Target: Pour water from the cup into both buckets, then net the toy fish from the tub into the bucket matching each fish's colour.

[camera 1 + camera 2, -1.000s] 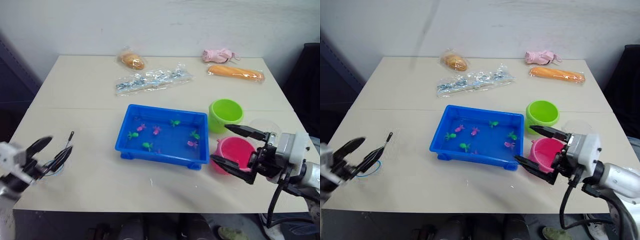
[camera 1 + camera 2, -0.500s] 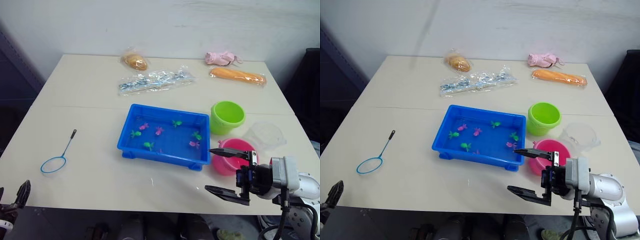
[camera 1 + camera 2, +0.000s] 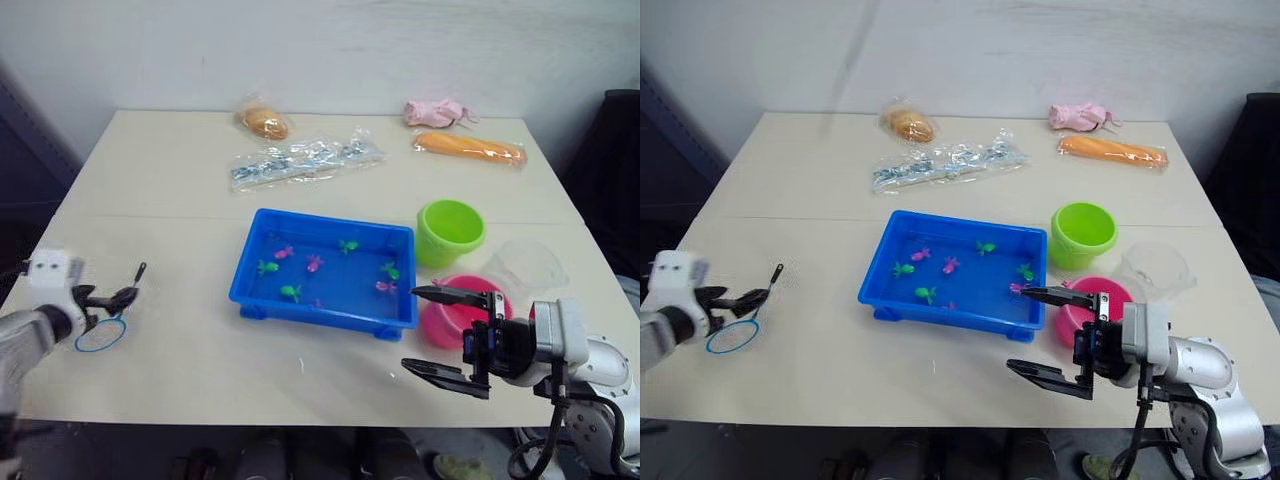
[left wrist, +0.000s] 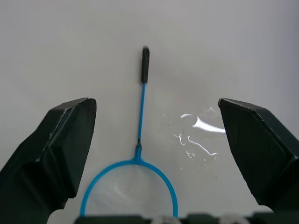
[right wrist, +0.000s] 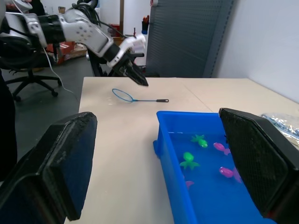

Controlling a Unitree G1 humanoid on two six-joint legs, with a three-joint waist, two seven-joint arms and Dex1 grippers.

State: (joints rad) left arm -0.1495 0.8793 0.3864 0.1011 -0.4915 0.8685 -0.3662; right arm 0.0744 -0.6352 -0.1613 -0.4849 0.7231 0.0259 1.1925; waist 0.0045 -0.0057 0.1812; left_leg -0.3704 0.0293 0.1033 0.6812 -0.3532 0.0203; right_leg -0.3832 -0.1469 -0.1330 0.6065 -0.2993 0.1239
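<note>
**Left gripper lined up over the net**

At the table's left edge the left gripper (image 4: pixel 154 140) hovers with jaws spread, straddling the net (image 4: pixel 140 140). Its handle runs straight ahead, away from the fingers, hoop nearest. The tub (image 3: pixel 262 290) holds the fish. Far right, the right gripper (image 3: pixel 440 330) is also agape beside the pink bucket (image 3: pixel 445 322).

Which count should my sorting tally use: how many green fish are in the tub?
4 green fish in the tub: far wall, left end, near wall, right end; more could be hidden.
</note>
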